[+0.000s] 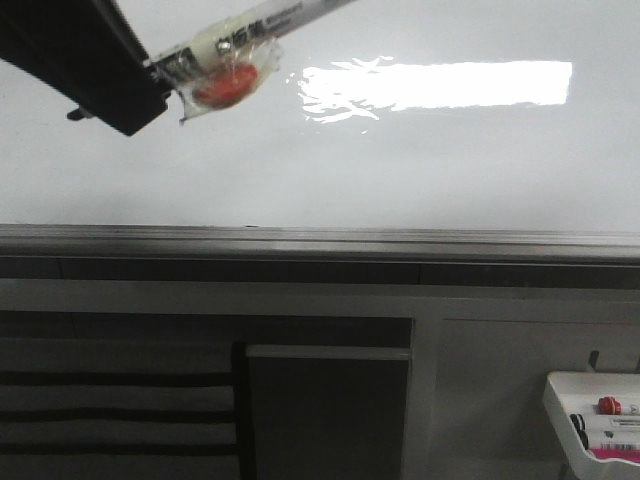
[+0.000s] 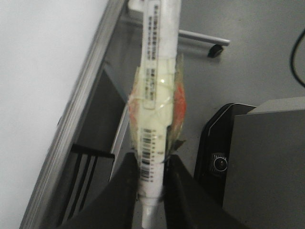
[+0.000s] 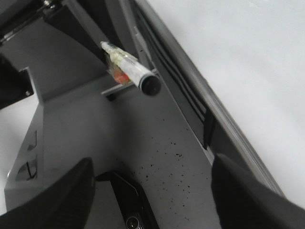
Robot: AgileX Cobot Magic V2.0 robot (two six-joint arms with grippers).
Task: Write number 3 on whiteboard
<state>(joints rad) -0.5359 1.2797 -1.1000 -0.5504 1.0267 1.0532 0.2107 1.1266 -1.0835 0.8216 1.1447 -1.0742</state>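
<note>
Left end effector (image 2: pixel 151 183) clamped on the marker (image 2: pixel 159 90), up at the whiteboard.

In the front view the marker, wrapped in clear tape with something orange-red beneath, slants across the upper left of the frame, over the whiteboard (image 1: pixel 420 170). No 3 shows on the board. Right end effector (image 3: pixel 152 191) is spread wide, empty. Tray (image 1: pixel 570 385) of markers sits lower right.
</note>
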